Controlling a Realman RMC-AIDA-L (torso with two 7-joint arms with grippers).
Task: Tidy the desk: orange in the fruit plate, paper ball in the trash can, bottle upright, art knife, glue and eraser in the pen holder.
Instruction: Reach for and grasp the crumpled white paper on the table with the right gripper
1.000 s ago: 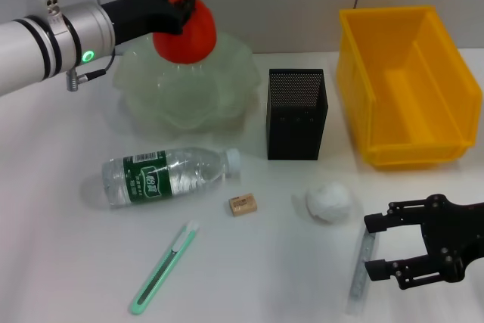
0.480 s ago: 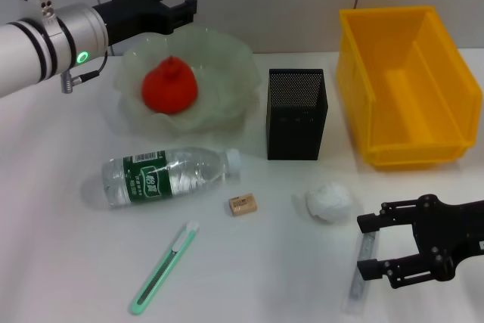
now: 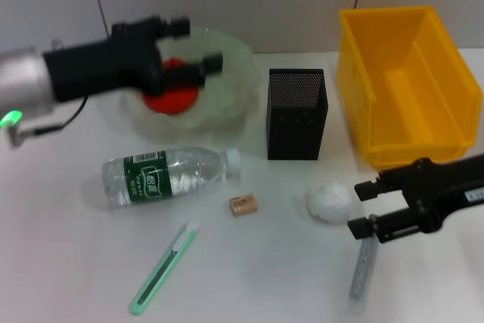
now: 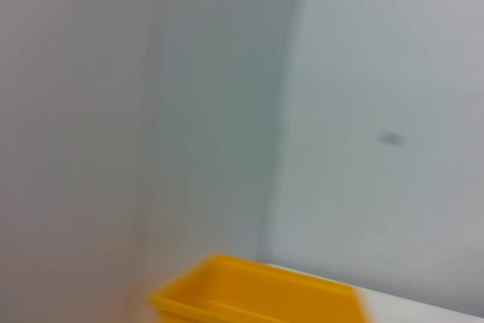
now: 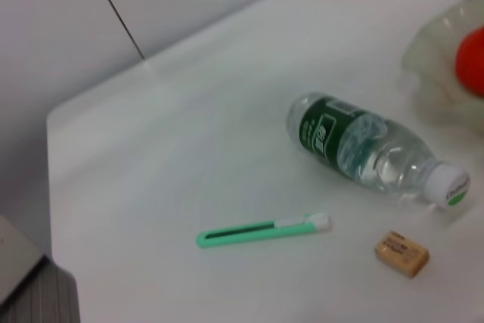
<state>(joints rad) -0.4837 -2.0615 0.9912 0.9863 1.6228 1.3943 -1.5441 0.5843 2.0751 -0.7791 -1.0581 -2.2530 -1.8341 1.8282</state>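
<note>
Closest to the white crumpled paper ball (image 3: 329,201): right gripper (image 3: 361,207), jaws spread, just beside it, a grey glue stick (image 3: 364,264) below. Beyond the ball, a black mesh pen holder (image 3: 296,113). Further back, the left gripper (image 3: 198,45) hangs released over the red-orange fruit (image 3: 171,96) in the clear glass plate (image 3: 231,73). The head view and the right wrist view both show the lying clear plastic bottle (image 5: 368,149) unobstructed.

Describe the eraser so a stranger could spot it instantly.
Start at the black mesh pen holder mid-desk and look toward the robot. Between the lying bottle's cap and the white paper ball sits the eraser: a small tan block, the only boxy, brownish thing there.
</note>
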